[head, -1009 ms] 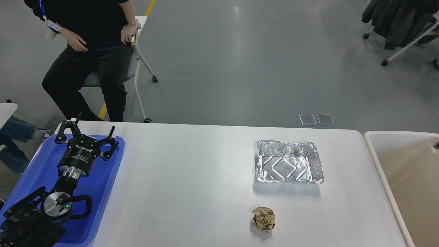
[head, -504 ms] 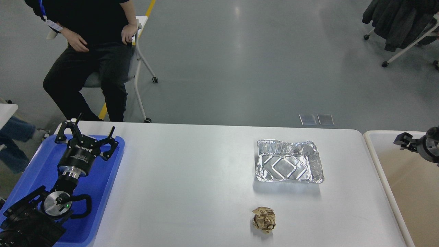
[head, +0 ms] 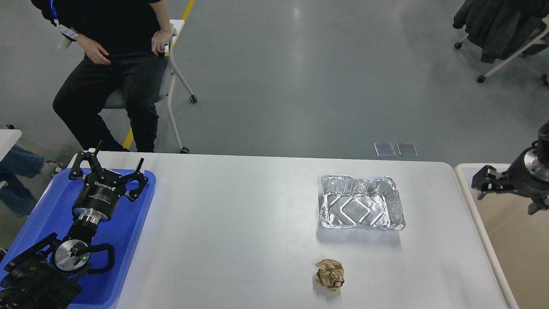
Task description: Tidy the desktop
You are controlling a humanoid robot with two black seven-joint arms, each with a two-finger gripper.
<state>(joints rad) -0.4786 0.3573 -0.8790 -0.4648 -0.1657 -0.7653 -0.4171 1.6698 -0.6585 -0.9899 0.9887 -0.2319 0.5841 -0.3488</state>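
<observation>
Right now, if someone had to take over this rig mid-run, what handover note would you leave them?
Left hand: open, empty, hovering over the blue tray at the desktop's left end.
Right hand: over the cream bin at the right end, holding nothing visible; open.
On the desktop: the foil pan, empty and dented, right of centre; the crumpled brown paper ball nearer the front edge, apart from the pan.
Done: neither item has been cleared.
Left: pick up the paper ball and the foil pan, likely with the right hand, and clear them off the desktop.
</observation>
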